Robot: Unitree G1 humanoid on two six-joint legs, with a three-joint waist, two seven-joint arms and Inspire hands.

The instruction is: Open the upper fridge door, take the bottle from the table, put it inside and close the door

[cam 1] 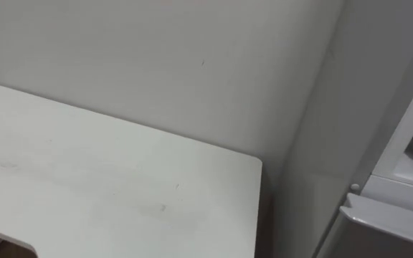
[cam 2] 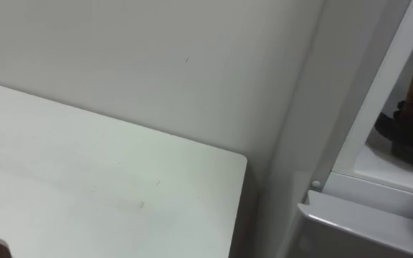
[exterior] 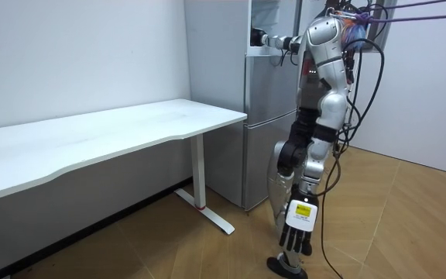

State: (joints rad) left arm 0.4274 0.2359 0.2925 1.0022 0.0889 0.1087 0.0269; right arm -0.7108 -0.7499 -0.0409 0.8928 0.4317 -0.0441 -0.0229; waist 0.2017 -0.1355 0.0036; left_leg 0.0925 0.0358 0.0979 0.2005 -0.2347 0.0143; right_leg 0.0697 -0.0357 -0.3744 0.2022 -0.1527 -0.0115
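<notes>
While its left hand hangs loose by its leg, the robot's right hand is inside the upper fridge compartment. I cannot tell its grip or make out the bottle. Presumably the bottle is there, so letting go and pulling back seem left.

The robot is standing facing the fridge, just beside the tabletop's end. Its right hand is reaching into the open upper compartment, while its left hand is hanging low, fingers relaxed, near the floor.
</notes>
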